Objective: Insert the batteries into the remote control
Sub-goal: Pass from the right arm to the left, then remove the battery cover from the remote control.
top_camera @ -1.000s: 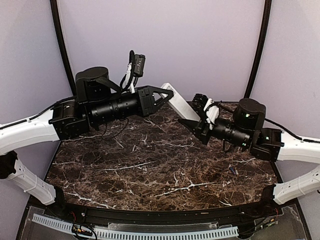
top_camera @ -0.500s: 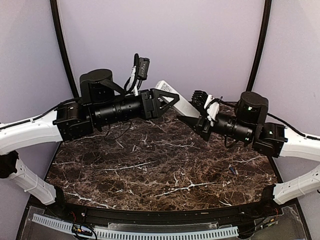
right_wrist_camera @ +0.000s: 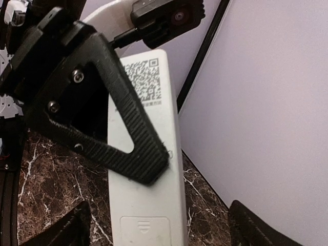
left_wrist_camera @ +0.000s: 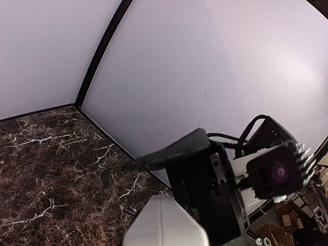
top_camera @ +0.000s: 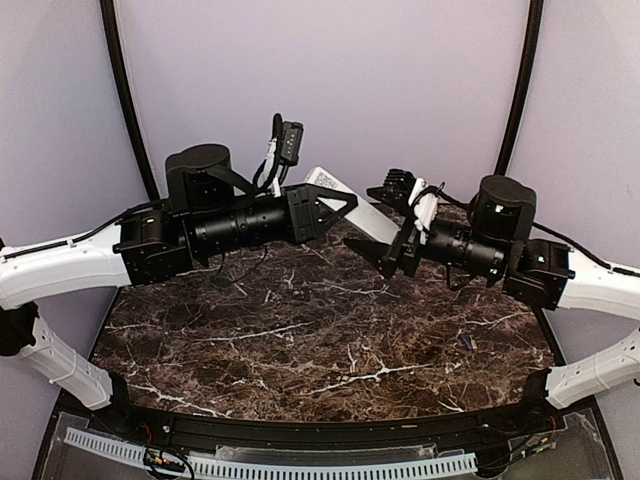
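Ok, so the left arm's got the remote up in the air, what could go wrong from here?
The remote control hangs above the marble table in the left fingers alone. The right fingers stand open around it, so a slip could drop it. One left finger also lies close to the closed battery cover and may hinder opening it.
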`<state>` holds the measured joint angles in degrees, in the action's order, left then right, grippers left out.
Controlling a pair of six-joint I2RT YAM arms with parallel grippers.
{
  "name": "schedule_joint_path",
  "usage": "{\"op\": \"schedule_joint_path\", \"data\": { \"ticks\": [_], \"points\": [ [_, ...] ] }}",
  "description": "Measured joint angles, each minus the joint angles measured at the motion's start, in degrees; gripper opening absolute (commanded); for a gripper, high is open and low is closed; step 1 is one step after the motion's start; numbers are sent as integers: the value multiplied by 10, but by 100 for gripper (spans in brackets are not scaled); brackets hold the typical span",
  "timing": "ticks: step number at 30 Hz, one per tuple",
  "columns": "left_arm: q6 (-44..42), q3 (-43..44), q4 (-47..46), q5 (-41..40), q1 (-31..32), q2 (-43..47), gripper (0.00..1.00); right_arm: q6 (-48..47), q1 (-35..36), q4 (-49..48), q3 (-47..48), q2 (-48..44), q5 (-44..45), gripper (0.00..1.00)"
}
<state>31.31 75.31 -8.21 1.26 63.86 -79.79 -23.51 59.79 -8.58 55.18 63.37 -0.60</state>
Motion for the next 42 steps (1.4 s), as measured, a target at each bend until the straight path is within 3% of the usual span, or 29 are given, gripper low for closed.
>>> {"op": "schedule_joint_path", "data": {
  "ticks": [8,16,21,33,42],
  "points": [
    [-42,-39,-42,-31,-1,21,0,241,-116,19,45,-3,-143,99],
    [-77,-64,-109,-52,0,65,0,484,-146,-88,28,22,-281,98],
    [-80,-72,-133,-51,0,66,0,563,-147,-134,29,64,-320,84],
    [-79,-75,-142,-42,-1,65,0,636,-148,-231,50,127,-396,51],
    [-64,-76,-148,-34,-4,66,0,645,-148,-280,62,139,-440,16]
  ]
}}
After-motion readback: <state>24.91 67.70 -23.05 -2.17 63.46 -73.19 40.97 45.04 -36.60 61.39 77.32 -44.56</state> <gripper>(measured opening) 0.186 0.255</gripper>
